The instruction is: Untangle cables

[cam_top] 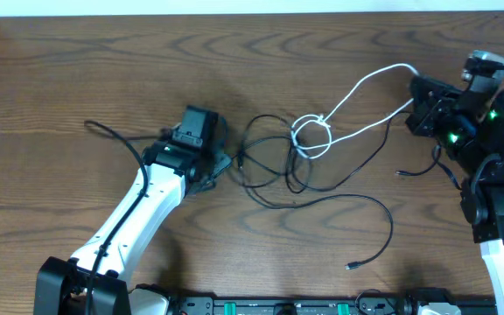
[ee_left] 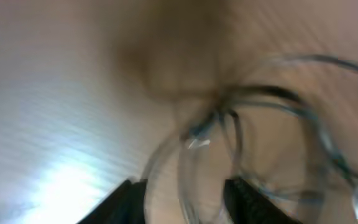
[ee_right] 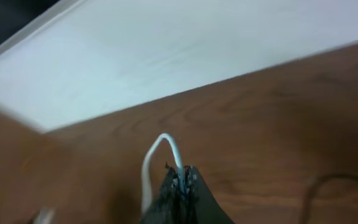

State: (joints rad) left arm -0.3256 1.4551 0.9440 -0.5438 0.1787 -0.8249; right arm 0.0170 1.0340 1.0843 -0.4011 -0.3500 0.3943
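Observation:
The cables lie tangled at mid-table. A white cable (cam_top: 370,80) runs from a knot (cam_top: 311,136) up and right to my right gripper (cam_top: 415,88). In the right wrist view, that gripper (ee_right: 182,177) is shut on the white cable (ee_right: 166,142), which arches off to the left. Black cables (cam_top: 265,156) loop around the knot. One of them trails to a plug end (cam_top: 350,265) near the front. My left gripper (cam_top: 224,160) is at the left edge of the tangle. Its wrist view is blurred: the left gripper (ee_left: 185,202) is open, and the cable loops (ee_left: 266,93) lie just beyond its fingers.
A white wall (ee_right: 185,50) borders the table's far edge behind the right gripper. A dark wire (cam_top: 112,136) runs along the left arm to the left of the tangle. The arm bases stand at the front edge.

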